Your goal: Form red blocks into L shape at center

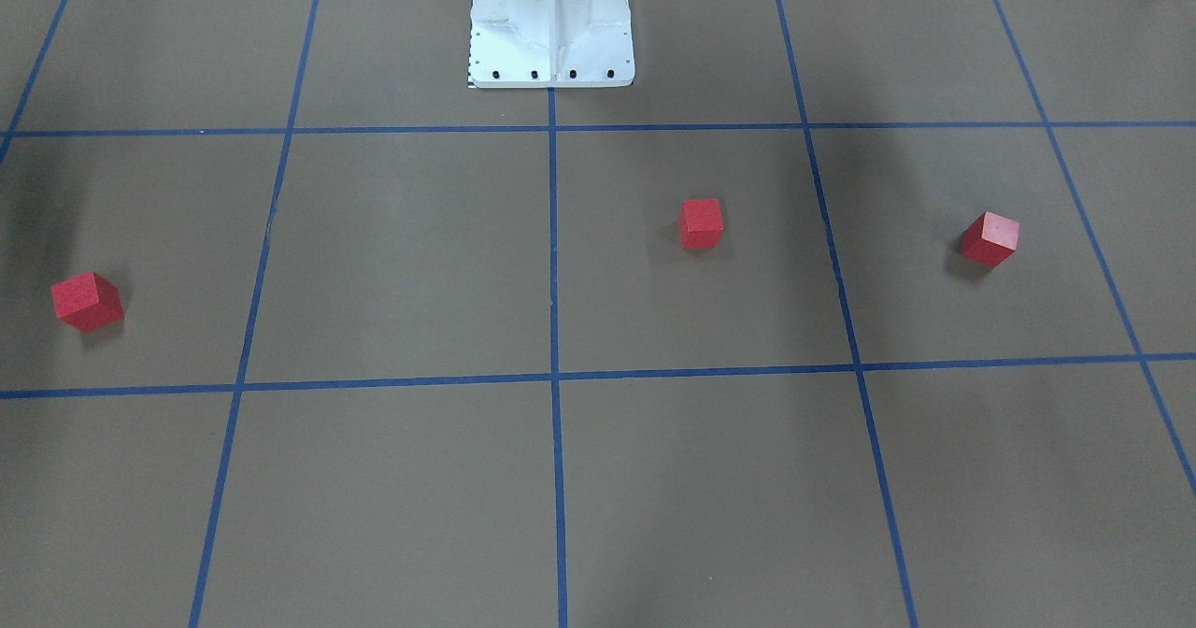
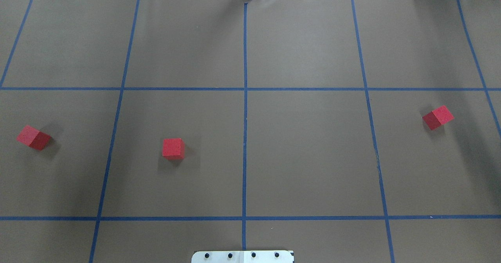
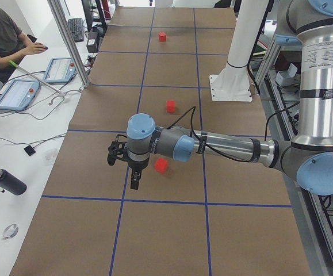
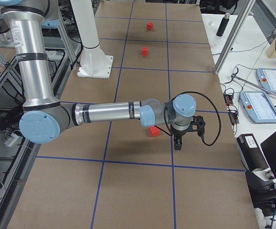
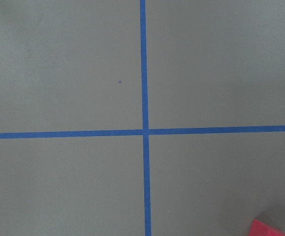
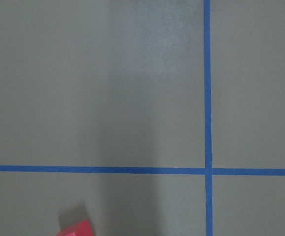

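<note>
1. The red blocks (image 2: 173,148) sit well apart along the worktop's middle row. The left block (image 2: 34,137) and right block (image 2: 438,117) are in the outer squares, and the middle block (image 1: 701,223) is left of the center (image 2: 244,153).
2. The left pincer (image 3: 134,184) hangs just beside the left block, and the right pincer (image 4: 177,143) just beside the right block.
3. Only the side views show the pincers, so I cannot tell whether either is open or closed.
4. Each outer block probably suits its nearer arm and must travel inward along the row. Cubes have no long axis.
</note>
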Tool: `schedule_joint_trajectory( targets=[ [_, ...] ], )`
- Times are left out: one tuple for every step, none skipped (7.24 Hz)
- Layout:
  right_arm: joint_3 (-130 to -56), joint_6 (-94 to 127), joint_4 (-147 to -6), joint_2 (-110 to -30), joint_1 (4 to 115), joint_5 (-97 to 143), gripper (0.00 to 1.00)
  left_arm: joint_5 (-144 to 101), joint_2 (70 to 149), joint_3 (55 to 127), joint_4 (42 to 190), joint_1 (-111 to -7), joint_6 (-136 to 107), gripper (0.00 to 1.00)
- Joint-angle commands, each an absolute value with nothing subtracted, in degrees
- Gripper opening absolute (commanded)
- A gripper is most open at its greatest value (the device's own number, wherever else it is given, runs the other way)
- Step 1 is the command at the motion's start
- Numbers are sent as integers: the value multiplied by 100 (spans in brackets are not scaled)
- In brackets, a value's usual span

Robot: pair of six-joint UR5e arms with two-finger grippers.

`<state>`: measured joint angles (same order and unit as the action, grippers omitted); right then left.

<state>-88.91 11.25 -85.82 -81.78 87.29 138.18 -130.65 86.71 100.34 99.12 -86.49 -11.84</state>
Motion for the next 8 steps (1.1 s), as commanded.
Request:
schedule_joint_trajectory(
  targets=[
    [-8973,1134,-8604,-8235,8701,13625,100,-13078,8631,10089,9940,-8631,-1152,100],
    [-8974,1134,-8596,-8279,8692,13614,100,-13069,8613,10020,9949,-8631,-1134,100],
    [-8965,1125,-8596,-8288,8666,13614,100,-13078,8613,9993,9967,-8631,-1134,100],
    [-8965,1116,-8552,-8358,8631,13623,100,-13078,8578,9993,9975,-8622,-1134,100],
    [-8965,1116,-8299,-8524,8492,13632,100,-13113,8552,9984,9984,-8622,-1134,100],
    [-8939,1134,-7844,-8734,8395,13641,100,-13122,8552,9984,9993,-8622,-1134,100],
    [-8930,1195,-7579,-8832,8150,13667,100,-13200,8534,9993,9976,-8613,-1134,100],
    [-9017,1195,-7567,-8842,7895,13702,100,-13514,8534,9976,9984,-8613,-1134,100]
  ],
)
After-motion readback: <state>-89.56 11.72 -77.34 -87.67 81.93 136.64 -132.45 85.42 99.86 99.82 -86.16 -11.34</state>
